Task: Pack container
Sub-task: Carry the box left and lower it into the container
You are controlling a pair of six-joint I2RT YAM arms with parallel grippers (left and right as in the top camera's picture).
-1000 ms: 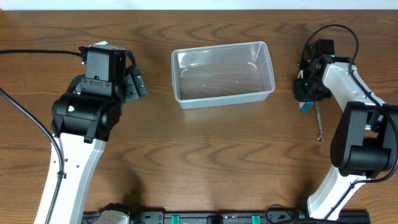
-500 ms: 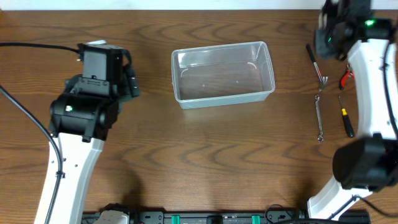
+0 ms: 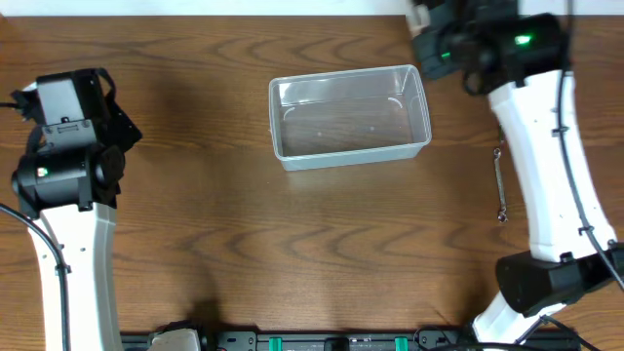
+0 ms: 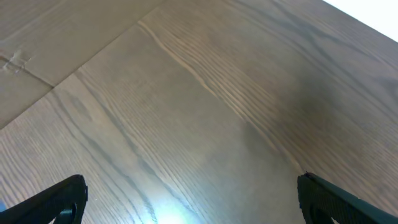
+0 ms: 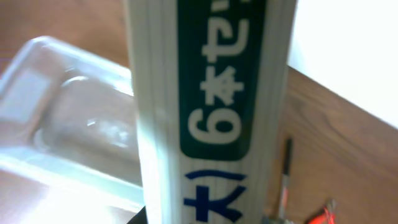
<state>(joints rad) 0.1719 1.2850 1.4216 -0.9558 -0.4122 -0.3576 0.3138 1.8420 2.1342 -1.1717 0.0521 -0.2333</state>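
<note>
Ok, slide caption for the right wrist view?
Close-up: white ribbed box with teal label fills the frame; clear container behind left, hand tools on the table right.

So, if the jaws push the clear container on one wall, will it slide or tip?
Probably slides: the container is low, wide and empty, so likely light, and the table looks smooth. Its thin clear walls may flex under a pinch. Pushed near a corner, it may turn.

Overhead top-down, right wrist close, sharing container
</note>
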